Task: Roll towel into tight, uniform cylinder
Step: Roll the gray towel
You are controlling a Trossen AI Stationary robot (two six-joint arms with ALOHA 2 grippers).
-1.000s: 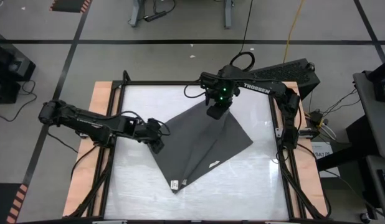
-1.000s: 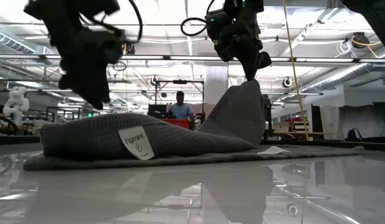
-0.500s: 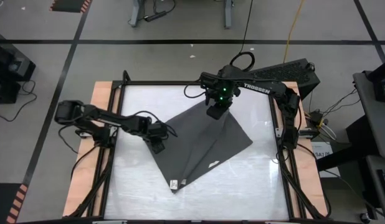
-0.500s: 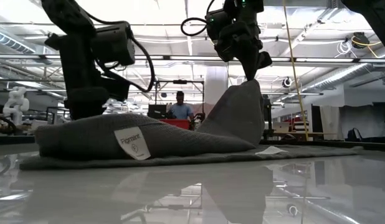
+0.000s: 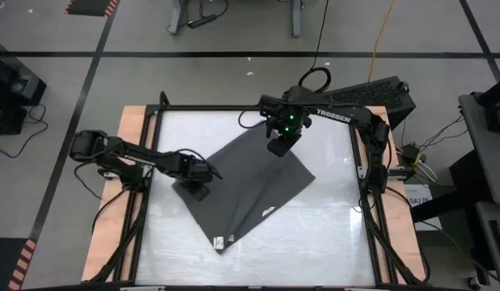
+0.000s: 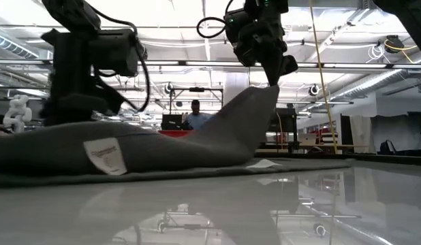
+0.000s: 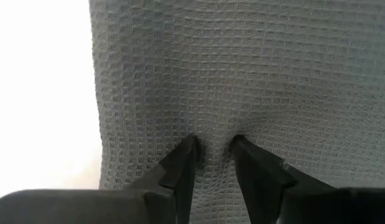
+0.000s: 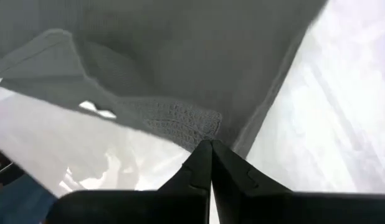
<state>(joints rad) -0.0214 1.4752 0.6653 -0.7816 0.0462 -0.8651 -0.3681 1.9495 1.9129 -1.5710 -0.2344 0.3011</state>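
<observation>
At the left of the overhead frame my left gripper (image 5: 198, 187) sits low on the towel (image 5: 250, 190), at its left corner. From my left wrist I see my two fingertips (image 7: 186, 152) pressed into the waffle weave with a narrow gap between them and a small pucker of cloth bunched there; I am pinching the fabric, the fingers nearly together. In the level view that arm stands at the upper left, above the long low mound of cloth.

The towel lies as a dark, slanted shape across the middle of the white table (image 5: 331, 234), folded over itself, one corner pointing toward the bottom of the frame. A small white tag (image 5: 219, 241) shows near that lower corner; in the level view it hangs on the front of the mound, left of centre.

Right of centre, near the top of the frame, my right gripper (image 5: 278, 148) holds the towel's upper corner with fingers closed tight, lifting it into a peak (image 6: 255, 112). Far behind, a person (image 6: 195, 116) stands in the room.
</observation>
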